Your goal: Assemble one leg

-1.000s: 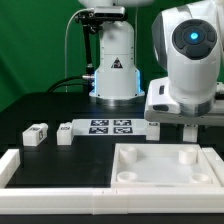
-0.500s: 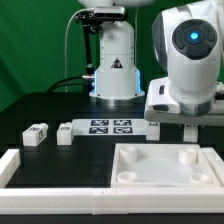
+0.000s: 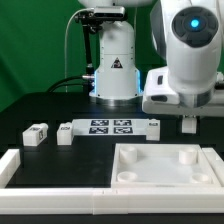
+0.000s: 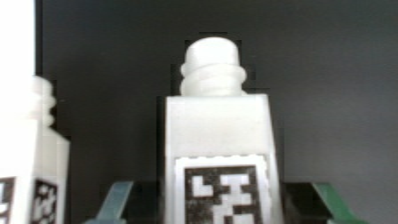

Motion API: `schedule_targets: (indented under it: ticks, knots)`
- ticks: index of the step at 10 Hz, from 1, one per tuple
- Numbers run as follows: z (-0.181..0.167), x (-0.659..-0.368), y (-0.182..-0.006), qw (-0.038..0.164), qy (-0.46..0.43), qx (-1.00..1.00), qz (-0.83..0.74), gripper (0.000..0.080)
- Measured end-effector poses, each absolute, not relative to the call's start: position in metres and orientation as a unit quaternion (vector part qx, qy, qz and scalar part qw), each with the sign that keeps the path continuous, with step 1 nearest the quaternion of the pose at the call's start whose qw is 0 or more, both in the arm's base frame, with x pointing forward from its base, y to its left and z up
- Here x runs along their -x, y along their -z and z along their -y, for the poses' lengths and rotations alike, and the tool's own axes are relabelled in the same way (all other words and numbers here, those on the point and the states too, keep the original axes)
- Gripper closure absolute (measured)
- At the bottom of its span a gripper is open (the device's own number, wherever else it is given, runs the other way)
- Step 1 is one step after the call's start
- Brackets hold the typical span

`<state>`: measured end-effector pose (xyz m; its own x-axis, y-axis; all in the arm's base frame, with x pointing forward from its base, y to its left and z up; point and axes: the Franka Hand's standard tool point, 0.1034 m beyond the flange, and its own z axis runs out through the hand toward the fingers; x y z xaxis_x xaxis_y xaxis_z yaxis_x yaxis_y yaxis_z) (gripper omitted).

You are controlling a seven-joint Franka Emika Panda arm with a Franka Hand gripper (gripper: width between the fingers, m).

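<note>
In the wrist view a leg (image 4: pixel 217 130), a white block with a black-and-white tag and a rounded threaded tip, is held just off the black table between my fingertips (image 4: pixel 119 200). A dark finger pad presses on each side of it, so my gripper (image 4: pixel 219 205) is closed on it. A second leg (image 4: pixel 39 150) lies beside it. In the exterior view my gripper (image 3: pixel 189 124) hangs low just behind the far right corner of the large white panel (image 3: pixel 165 170). Two more legs (image 3: pixel 37 134) (image 3: pixel 65 132) lie at the exterior view's left.
The marker board (image 3: pixel 110 127) lies in the middle of the table, with a small white block (image 3: pixel 152 124) at its right end. A white rail (image 3: pixel 25 165) runs along the front and left. The arm's white base (image 3: pixel 115 65) stands at the back.
The arm and gripper have risen slightly and shifted a little to the exterior view's left. The leg in my gripper has risen with it; the other legs, panel and marker board have not moved.
</note>
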<state>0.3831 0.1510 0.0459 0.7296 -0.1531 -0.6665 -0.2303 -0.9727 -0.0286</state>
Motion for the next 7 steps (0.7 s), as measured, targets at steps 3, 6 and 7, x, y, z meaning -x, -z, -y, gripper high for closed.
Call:
schedule_targets:
  ticks: [3,6,7]
  knots:
    - [-0.157,-0.421,-0.091,0.068,-0.338,0.935,-0.083,0.0509]
    - [-0.161,-0.429,-0.094,0.07,-0.322,0.941,-0.081,0.0509]
    - [-0.161,-0.431,-0.093,0.071,-0.316,0.943,-0.082,0.0509]
